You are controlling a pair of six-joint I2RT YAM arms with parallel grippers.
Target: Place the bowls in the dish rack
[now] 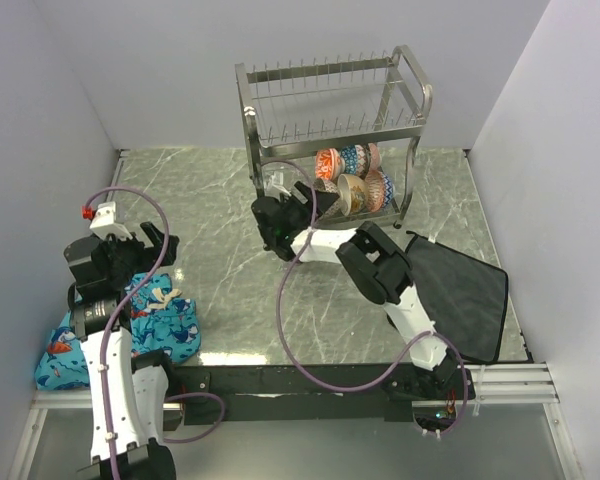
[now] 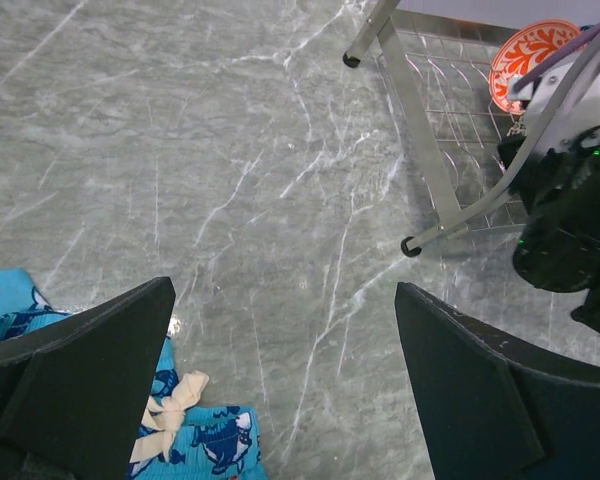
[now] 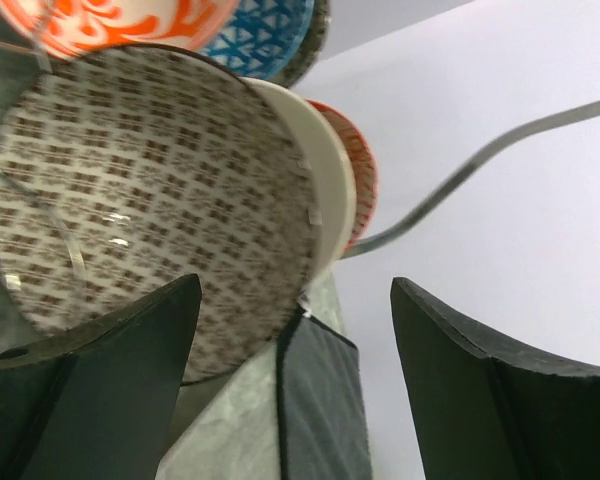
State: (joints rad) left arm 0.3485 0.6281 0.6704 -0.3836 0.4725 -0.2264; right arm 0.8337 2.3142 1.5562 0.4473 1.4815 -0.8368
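Right tool (image 3: 295,290), fingers spread wide and empty, reaches from a low, bent arm into the lower tier of the shiny steel wire dish rack (image 1: 250,120). Straight ahead of it, a brown-grey patterned ceramic bowl (image 3: 150,200) stands on edge, a plain cream-white bowl (image 3: 325,190) close behind. At the far side, the left tool (image 2: 285,290), also wide open, hangs over the grey marbled surface (image 1: 210,200) beside a blue printed cloth (image 1: 160,325).

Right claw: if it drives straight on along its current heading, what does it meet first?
Probably the rim of the brown-patterned bowl, standing in the dish rack ahead of the open right claw; the cream bowl sits behind it. Depth unclear.
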